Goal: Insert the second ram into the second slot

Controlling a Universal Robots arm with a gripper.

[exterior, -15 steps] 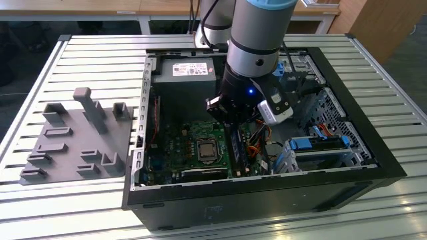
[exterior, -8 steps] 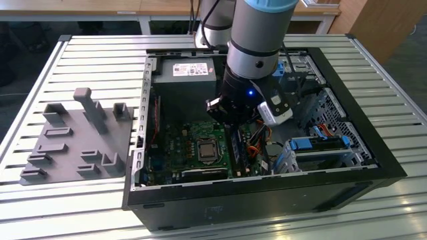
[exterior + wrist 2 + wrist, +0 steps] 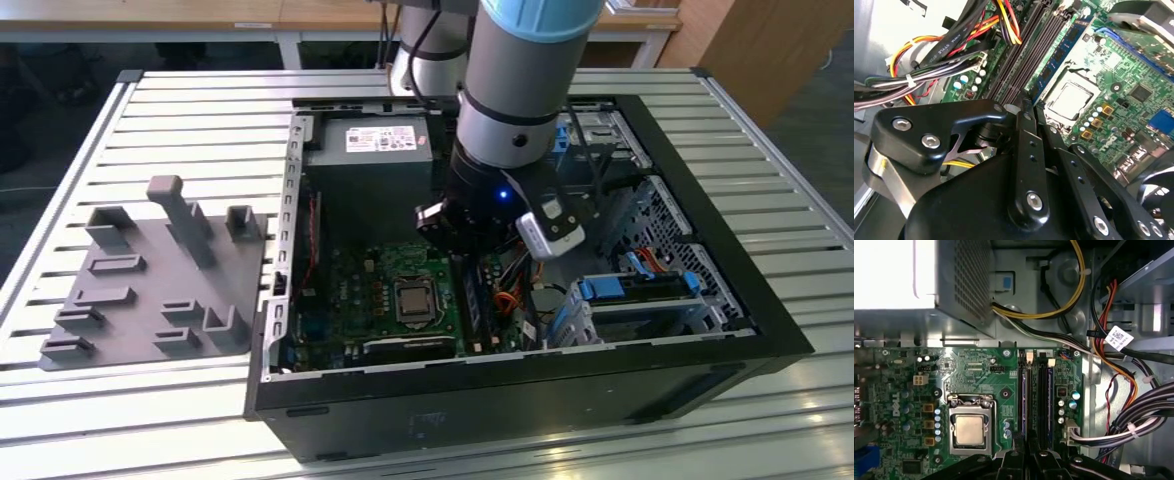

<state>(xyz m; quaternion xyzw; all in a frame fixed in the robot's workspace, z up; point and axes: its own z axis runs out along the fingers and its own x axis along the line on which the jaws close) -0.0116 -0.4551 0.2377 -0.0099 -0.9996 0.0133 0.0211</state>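
Note:
A blue ram stick (image 3: 1066,45) with dark chips stands in the slot nearest the processor; it also shows edge-on in the first wrist view (image 3: 1022,400) and as a blue strip in the exterior view (image 3: 470,300). I cannot tell whether it is the second ram. Dark slots (image 3: 1029,55) (image 3: 1040,400) run beside it. My gripper (image 3: 1021,106) (image 3: 1027,452) hangs low inside the case, its black fingers pressed together, the tips just over one end of those slots. The arm's wrist (image 3: 501,200) covers the fingers in the exterior view.
The open computer case (image 3: 747,300) lies on a slatted table. Inside are a power supply (image 3: 367,140), the processor socket (image 3: 969,430), cable bundles (image 3: 1134,415) (image 3: 929,65) beside the slots, and a drive bay with blue clips (image 3: 627,290). A grey fixture plate (image 3: 147,280) lies at the exterior view's left.

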